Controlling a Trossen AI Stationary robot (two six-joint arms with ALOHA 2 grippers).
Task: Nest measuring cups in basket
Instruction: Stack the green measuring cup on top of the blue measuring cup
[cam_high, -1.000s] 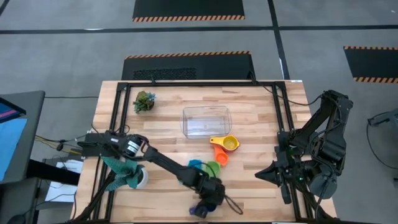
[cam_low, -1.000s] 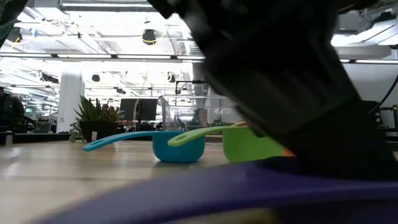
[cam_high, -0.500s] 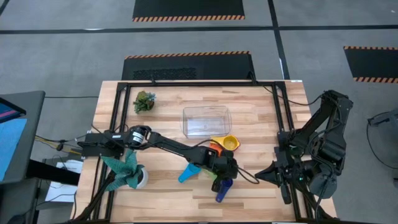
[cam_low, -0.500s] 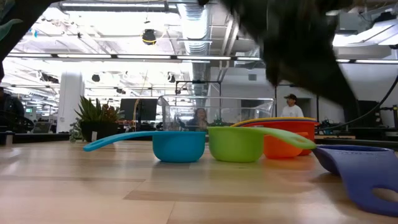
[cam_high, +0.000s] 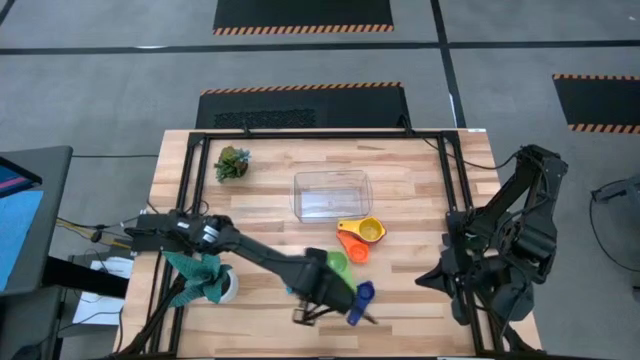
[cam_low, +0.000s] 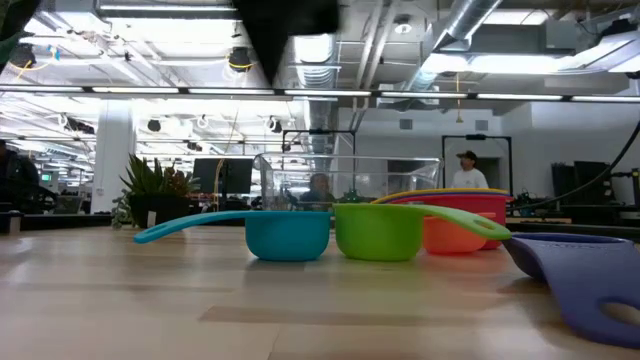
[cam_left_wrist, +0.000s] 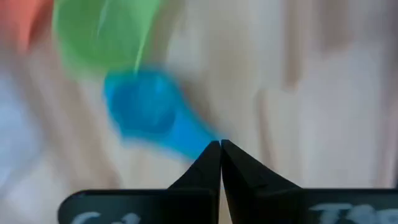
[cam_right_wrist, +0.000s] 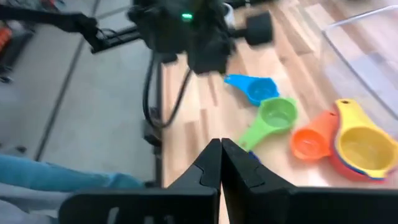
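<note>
High view: light wooden tabletop (cam_high: 420, 180); clear rectangular plastic basket (cam_high: 331, 194) mid-table, empty, small coloured plastic measuring cups (cam_high: 357, 240) beside it toward the front edge.
Low view: office room with two people (cam_low: 468, 170) beyond.
Left wrist view: my left gripper (cam_left_wrist: 221, 144) pressed together, empty.
Right wrist view: my right gripper (cam_right_wrist: 221, 144) likewise.

Two dark, near-black jointed arms are showing: the left arm (cam_high: 255, 258) is carrying a pale grey ring at one joint and trailing thin black cables, the right arm (cam_high: 515, 235) is looking bulkier, each ending in tapered black fingers (cam_left_wrist: 202, 171).
</note>
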